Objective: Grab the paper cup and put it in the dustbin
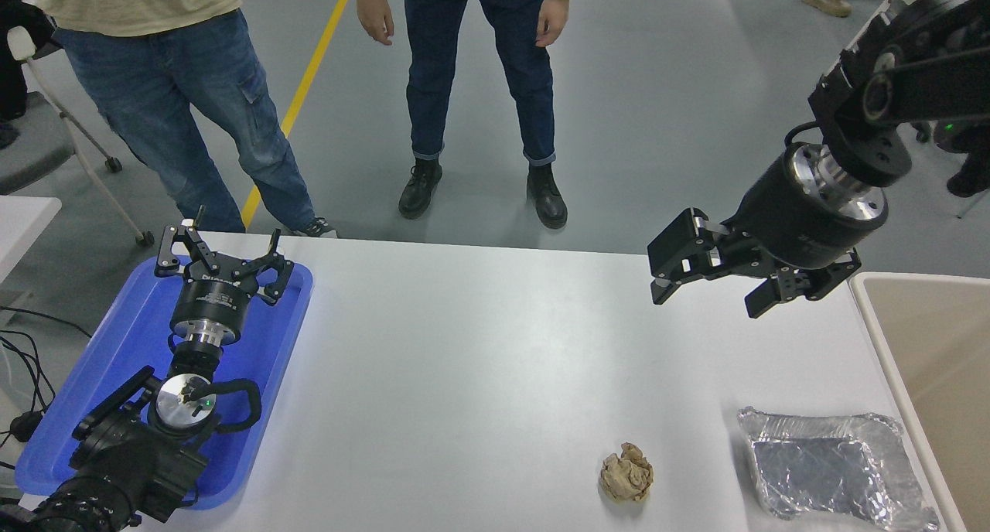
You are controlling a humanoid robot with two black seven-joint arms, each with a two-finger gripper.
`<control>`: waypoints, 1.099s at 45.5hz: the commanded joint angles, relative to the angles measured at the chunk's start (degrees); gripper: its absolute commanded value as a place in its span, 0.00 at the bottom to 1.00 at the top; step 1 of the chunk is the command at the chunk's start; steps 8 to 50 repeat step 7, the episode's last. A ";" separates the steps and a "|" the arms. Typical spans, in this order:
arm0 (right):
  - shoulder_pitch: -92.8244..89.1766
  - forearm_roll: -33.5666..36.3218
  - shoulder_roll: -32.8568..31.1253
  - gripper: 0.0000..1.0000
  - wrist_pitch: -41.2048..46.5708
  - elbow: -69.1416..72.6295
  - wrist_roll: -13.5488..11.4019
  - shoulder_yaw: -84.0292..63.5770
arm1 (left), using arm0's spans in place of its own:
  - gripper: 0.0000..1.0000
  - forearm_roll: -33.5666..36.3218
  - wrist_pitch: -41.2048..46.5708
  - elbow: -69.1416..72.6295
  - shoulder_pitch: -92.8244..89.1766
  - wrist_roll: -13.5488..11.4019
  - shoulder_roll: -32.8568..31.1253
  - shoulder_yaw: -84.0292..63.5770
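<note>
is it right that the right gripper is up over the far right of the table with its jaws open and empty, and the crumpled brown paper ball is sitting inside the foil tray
Not quite. In the head view the crumpled brown paper ball lies on the bare white table, apart from the foil tray and to its left, not inside it. The rest holds: the right gripper is raised over the table's far right, jaws open and empty.

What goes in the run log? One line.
right gripper: open, empty, raised | left gripper: parked | paper cup: unseen | dustbin: right edge
</note>
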 commanded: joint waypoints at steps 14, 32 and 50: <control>3.09 -0.10 0.11 1.00 0.45 1.24 -0.02 -0.79 | 1.00 0.00 -0.05 0.01 0.06 0.00 0.00 -0.04; 3.09 -0.10 0.11 1.00 0.45 1.24 -0.02 -0.79 | 1.00 0.00 -0.05 0.01 0.06 0.00 0.00 -0.04; 3.09 -0.10 0.11 1.00 0.45 1.24 -0.02 -0.79 | 1.00 0.00 -0.05 0.01 0.06 0.00 0.00 -0.04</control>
